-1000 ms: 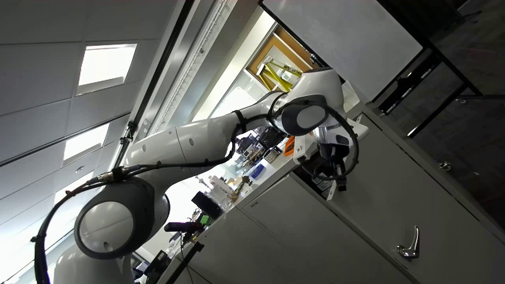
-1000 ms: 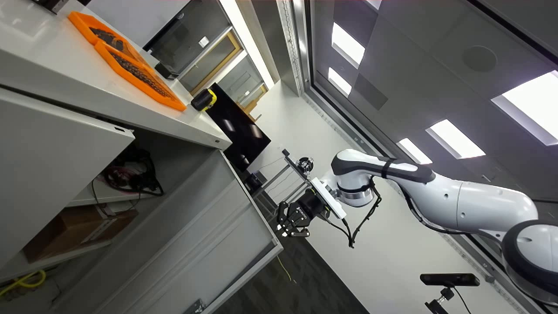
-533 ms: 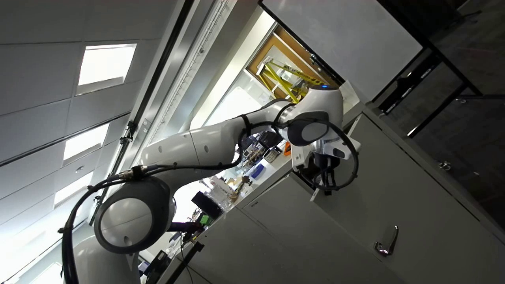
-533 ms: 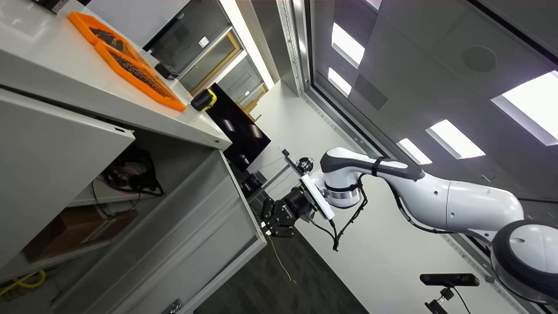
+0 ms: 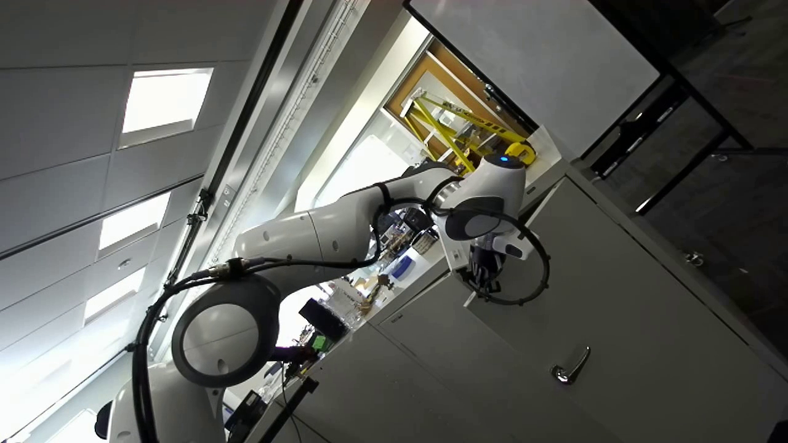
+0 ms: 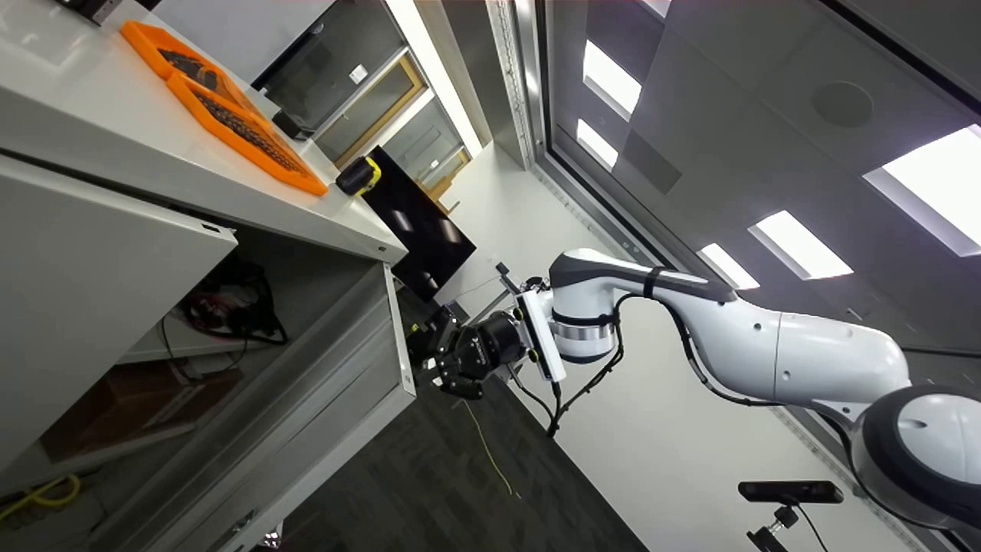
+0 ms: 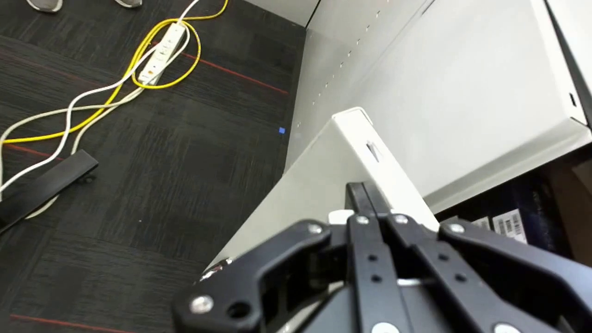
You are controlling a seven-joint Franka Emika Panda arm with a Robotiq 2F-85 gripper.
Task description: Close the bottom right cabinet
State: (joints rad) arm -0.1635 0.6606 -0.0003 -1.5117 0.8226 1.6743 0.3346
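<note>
Cabinet (image 6: 326, 276): matt grey box under the tabletop (image 6: 92, 84), a pale shelf (image 6: 149, 345) showing inside.
Door (image 5: 615, 323): smooth, flat rectangle, ajar; in an exterior view its free side lies toward seven o'clock, long axis ten to four.
Handle (image 5: 569, 372): shiny silver lever, tip between one and two.
Gripper (image 7: 366, 194): black, fingers (image 7: 355, 199) pressed together, just beside the door's upper corner; whether touching, I can't tell.
Swing: half a second ago the door stood wider; the handle has slid toward nine o'clock.

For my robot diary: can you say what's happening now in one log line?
cabinet door: partly open | gripper: shut, near door's free edge | contact: unclear | job: unfinished
</note>
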